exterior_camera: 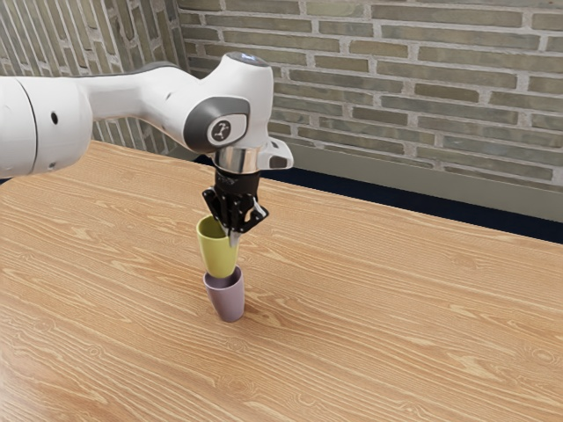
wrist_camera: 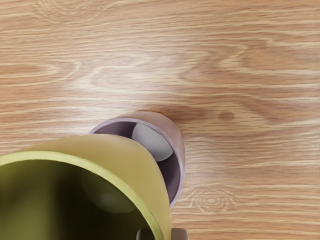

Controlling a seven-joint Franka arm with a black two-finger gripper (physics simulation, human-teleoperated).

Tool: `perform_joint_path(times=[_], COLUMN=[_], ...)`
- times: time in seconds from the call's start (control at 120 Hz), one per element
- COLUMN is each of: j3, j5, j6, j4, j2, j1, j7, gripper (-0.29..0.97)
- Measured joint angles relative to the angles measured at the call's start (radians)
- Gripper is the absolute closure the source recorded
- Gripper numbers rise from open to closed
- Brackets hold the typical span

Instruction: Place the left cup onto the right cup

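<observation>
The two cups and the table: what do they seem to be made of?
The yellow-green cup looks like matte plastic: even colour, thin wall. The purple cup likewise. The table looks like wood or laminate: grain rings, knots, faint sheen.

A round yellow-green plastic cup (wrist_camera: 107, 155) is seen close under the camera, blurred, with its open mouth turned toward the lens and its inside in shadow. Just beyond its rim, a round mauve plastic cup (wrist_camera: 175, 142) is seen standing upright on a light wood-grain table (wrist_camera: 240, 60). Part of the mauve cup's mouth is covered by the yellow-green cup's wall, while its pale inner floor is left visible. A soft shadow is cast on the table beside it.
</observation>
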Motion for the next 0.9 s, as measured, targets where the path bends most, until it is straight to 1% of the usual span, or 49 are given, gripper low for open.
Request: perform_joint_path(times=[0.9], j3=[0.01], j5=[-0.021], j6=[0.019], j4=[-0.008], j2=[0.027], j1=[0.001], j7=[-0.003], gripper=[0.79])
